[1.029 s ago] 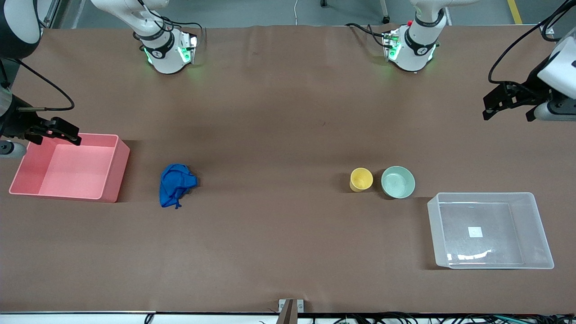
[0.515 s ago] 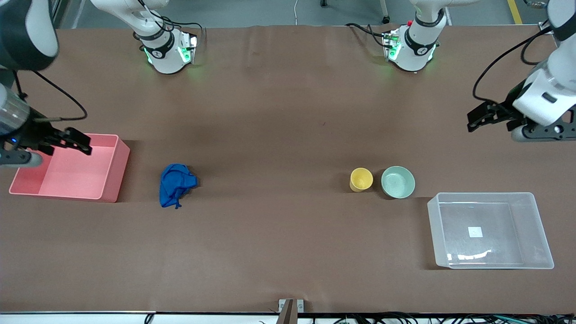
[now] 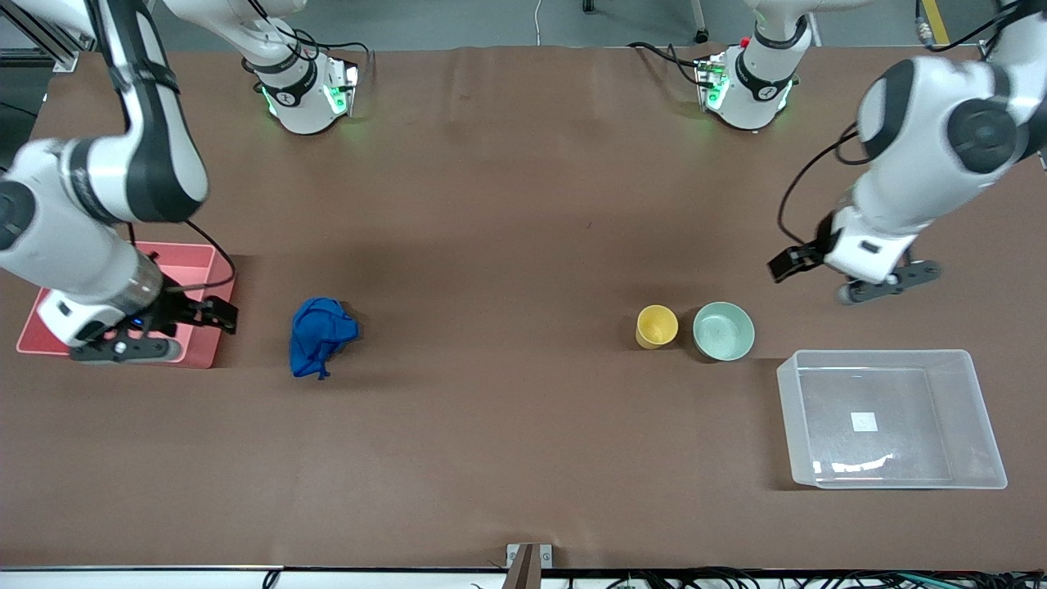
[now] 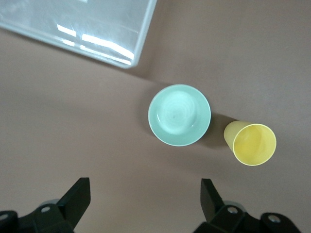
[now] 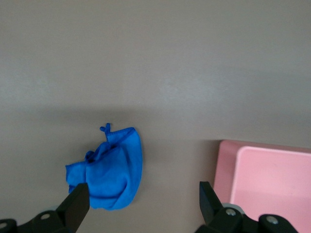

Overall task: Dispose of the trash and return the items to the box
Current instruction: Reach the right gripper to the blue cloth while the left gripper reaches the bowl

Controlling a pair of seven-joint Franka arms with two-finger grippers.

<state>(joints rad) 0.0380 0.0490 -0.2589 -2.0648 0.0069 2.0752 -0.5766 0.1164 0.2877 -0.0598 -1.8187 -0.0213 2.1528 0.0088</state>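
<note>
Nearest the front camera stands the clear plastic box [image 3: 891, 419], at the left arm's end of the table; the front view alone shows the small white sticker [image 3: 864, 421] on its bottom, and no writing on it can be made out. Just beside the box's corner and a little farther from the camera sit the mint-green bowl [image 3: 723, 330] and the yellow cup [image 3: 656, 325], side by side and close together — the left wrist view shows both upright and open-mouthed, which the front view only hints at. The blue wad of trash [image 3: 321, 334] lies on the brown table cover toward the right arm's end, near the pink bin [image 3: 206, 260]; the right wrist view picks out a thin knotted strap on it. The left gripper [image 3: 787, 263] hangs over bare table near the bowl, jaws spread wide and holding nothing. The right gripper [image 3: 214, 312] hangs over the pink bin's edge beside the trash — likewise spread wide, holding nothing.
</note>
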